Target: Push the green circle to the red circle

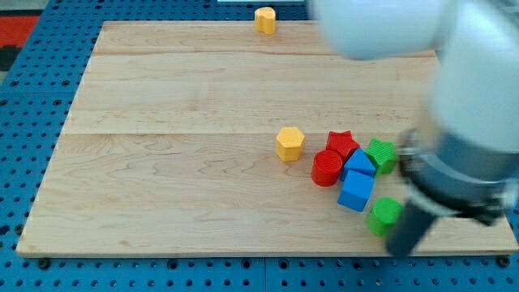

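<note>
The green circle lies near the view's bottom right on the wooden board. The red circle sits up and to its left, with two blue blocks, a cube and another, between them. A red star is above the red circle. A green block lies right of the star. My tip is blurred and sits just below and right of the green circle, close to it.
A yellow hexagon lies left of the cluster. Another yellow block sits at the board's top edge. The arm's large white and grey body covers the view's right side. The board's bottom edge is just below my tip.
</note>
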{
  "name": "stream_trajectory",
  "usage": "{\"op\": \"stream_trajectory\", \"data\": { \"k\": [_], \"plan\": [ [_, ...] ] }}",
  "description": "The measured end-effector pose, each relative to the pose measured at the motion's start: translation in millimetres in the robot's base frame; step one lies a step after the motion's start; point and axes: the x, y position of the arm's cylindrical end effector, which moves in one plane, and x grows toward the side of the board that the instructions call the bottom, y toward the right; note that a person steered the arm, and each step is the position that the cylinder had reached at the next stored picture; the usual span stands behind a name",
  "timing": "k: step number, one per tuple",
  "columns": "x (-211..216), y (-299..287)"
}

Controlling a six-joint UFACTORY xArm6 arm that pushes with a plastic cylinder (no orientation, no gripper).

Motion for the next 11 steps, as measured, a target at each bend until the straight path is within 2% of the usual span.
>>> {"op": "stream_trajectory", "data": {
  "k": [1, 2, 3, 5, 6, 7, 8, 9, 11],
  "plan": [
    [-5, 106],
    [-41, 88],
    [-63, 12],
    [-21, 55],
    [-36, 15],
    [-57, -57],
    [-33, 20],
    [-14, 47],
    [-21, -80]
  ]
}}
